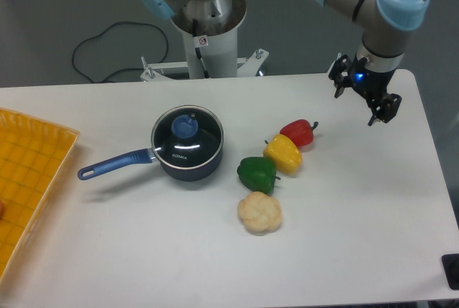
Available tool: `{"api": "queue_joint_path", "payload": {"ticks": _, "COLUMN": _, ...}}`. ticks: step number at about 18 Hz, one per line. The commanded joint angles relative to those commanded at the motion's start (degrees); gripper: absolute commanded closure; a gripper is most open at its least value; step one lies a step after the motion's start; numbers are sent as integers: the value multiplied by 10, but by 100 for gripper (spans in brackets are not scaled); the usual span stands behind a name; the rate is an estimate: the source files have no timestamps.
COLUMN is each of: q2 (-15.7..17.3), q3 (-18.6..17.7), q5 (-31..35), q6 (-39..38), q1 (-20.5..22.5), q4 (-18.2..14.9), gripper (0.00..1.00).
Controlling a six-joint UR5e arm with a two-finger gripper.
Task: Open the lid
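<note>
Overhead, we note the end effector [363, 100] hanging above the bench's [344, 236] far right corner, fingers spread, nothing between them, a blue light glowing on its body. Well left of it lie a red pepper [297, 132], yellow pepper [282, 154], green pepper [257, 174] and a pale cauliflower-like piece [259, 212] in a loose row. Farther left we see the lid [188, 137] seated on the blue saucepan [179, 159], knob up. A yellow tray [29, 179] sits at the left edge.
</note>
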Motion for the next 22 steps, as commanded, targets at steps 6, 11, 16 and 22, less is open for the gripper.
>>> {"api": "queue_joint_path", "payload": {"ticks": 6, "q2": 12, "q3": -18, "q5": -2, "q6": -59, "q1": 1, "q4": 5, "gripper": 0}}
{"api": "queue_joint_path", "payload": {"ticks": 11, "q2": 14, "q3": -18, "q5": -3, "q6": -159, "q1": -16, "q4": 5, "gripper": 0}}
{"api": "queue_joint_path", "payload": {"ticks": 16, "q2": 21, "q3": -22, "q5": -41, "q6": -202, "q1": -31, "q4": 9, "gripper": 0}}
{"api": "queue_joint_path", "payload": {"ticks": 22, "q2": 21, "q3": -19, "q5": -36, "q6": -279, "q1": -77, "q4": 11, "gripper": 0}}
